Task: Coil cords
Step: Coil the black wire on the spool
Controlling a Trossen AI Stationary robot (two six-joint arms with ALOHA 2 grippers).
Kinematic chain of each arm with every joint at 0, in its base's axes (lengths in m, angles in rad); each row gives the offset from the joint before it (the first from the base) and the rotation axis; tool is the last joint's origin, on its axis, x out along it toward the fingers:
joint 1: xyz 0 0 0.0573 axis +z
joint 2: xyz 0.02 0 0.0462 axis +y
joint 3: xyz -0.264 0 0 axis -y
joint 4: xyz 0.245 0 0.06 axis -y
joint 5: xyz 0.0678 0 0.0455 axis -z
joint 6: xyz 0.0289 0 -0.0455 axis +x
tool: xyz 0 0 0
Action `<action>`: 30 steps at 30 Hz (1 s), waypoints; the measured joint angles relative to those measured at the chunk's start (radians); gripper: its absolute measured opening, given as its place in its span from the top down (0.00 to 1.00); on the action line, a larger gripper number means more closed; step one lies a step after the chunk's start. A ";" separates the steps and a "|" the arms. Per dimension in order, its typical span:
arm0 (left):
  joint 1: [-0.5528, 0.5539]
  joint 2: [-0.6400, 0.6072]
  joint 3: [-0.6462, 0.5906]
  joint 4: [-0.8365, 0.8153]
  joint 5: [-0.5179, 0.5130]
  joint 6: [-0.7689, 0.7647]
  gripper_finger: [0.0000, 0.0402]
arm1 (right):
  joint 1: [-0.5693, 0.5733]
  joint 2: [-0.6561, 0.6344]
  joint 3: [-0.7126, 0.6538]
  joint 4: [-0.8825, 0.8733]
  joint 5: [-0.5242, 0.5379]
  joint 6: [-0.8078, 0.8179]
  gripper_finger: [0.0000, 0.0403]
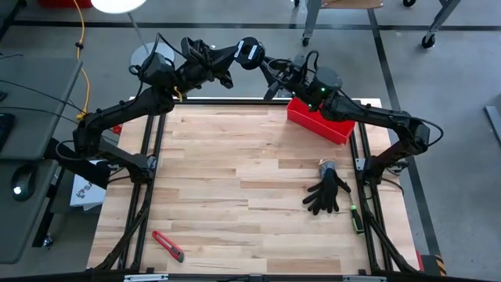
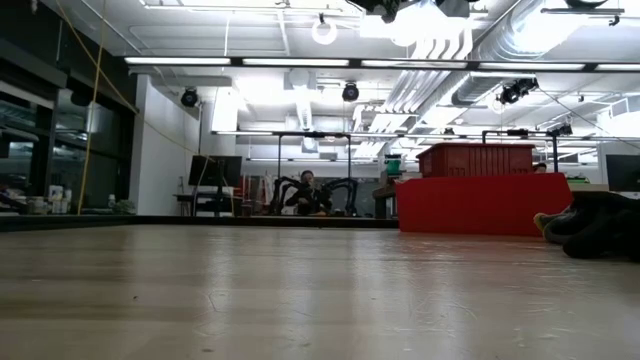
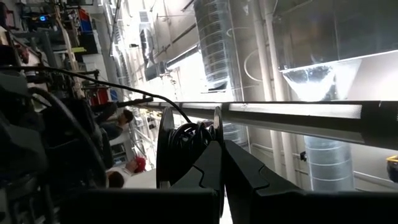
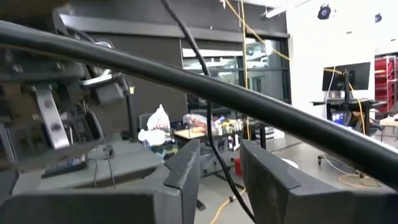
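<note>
The small round black spool (image 1: 250, 53) hangs high over the table's far edge, with my left gripper (image 1: 232, 61) shut on it. In the left wrist view the spool (image 3: 189, 140) shows edge-on, dark cord wound between its two flanges. The thin cord (image 3: 149, 98) leaves the spool and runs off to the side. My right gripper (image 1: 275, 74) is just to the right of the spool, also raised. Its fingers (image 4: 186, 171) stand apart, and the thin cord (image 4: 211, 134) runs down through the gap between them. My left gripper pinches one flange of the spool (image 3: 217, 127) at its rim, between its two fingers. The spool is lifted clear of the table, its flanges in line with the fingers. My right gripper has the cord in its gap; I cannot tell whether a finger touches it.
A red bin (image 1: 321, 121) stands at the table's far right, below my right arm. A black glove (image 1: 327, 192) lies near the right edge and a red utility knife (image 1: 168, 245) near the front left. A thick black robot cable (image 4: 186, 81) crosses the right wrist view.
</note>
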 joint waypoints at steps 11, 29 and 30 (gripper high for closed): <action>-0.006 0.000 0.000 -0.002 0.000 0.001 1.00 | 0.001 0.000 0.000 0.007 0.018 -0.002 0.79; -0.065 0.033 0.000 -0.028 -0.044 -0.151 1.00 | 0.068 0.014 0.000 0.085 -0.077 0.029 1.00; -0.074 0.038 0.000 -0.024 -0.053 -0.165 1.00 | 0.069 0.017 0.000 0.085 -0.079 0.041 1.00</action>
